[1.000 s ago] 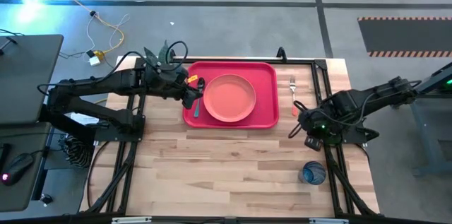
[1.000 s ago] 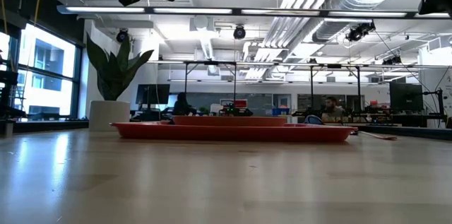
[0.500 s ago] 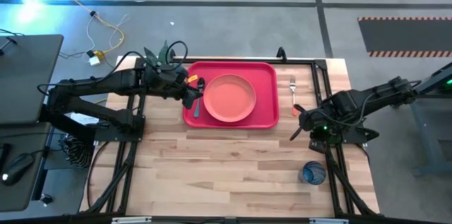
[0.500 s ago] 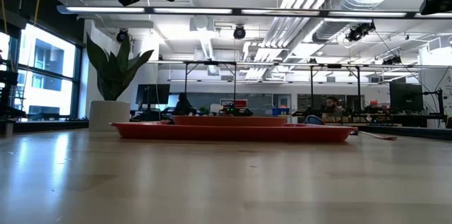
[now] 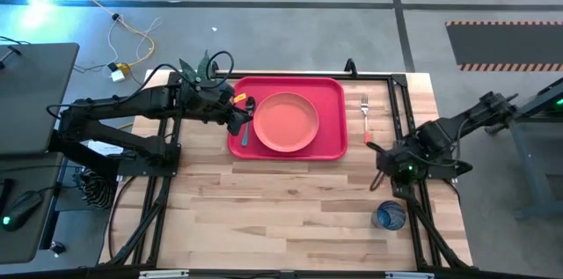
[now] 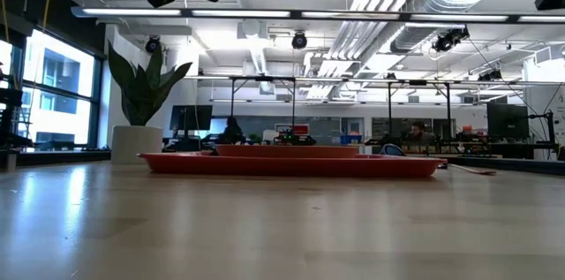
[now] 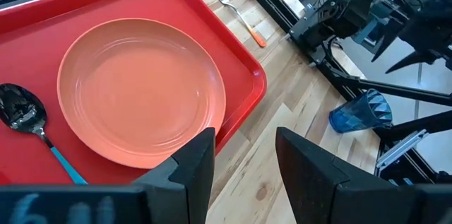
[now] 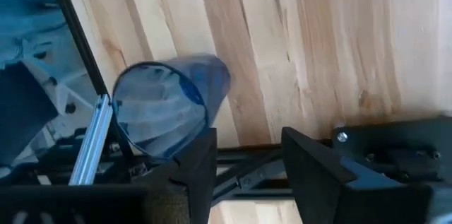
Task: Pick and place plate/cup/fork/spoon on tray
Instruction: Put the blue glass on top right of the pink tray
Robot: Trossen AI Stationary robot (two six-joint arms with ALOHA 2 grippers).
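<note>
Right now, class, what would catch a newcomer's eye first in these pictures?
The bright red tray at the far middle of the wooden table, holding the salmon-pink plate with the spoon at its left. The fork lies on the wood to the tray's right. The blue cup stands near the table's front right, just beyond the open right gripper.

- Your tray (image 5: 332,144): red, rounded corners, low rim, flat on the worktop toward the far edge.
- Plate (image 5: 286,121): salmon-pink, raised rim, upright and empty, sitting mid-tray.
- Spoon (image 5: 245,122): dark metal bowl, teal handle, lying on the tray just left of the plate.
- Fork (image 5: 365,116): silver tines, orange handle, flat on the worktop just right of the tray.
- Cup (image 5: 390,216): translucent blue, on the worktop near the front right, well apart from the tray.
</note>
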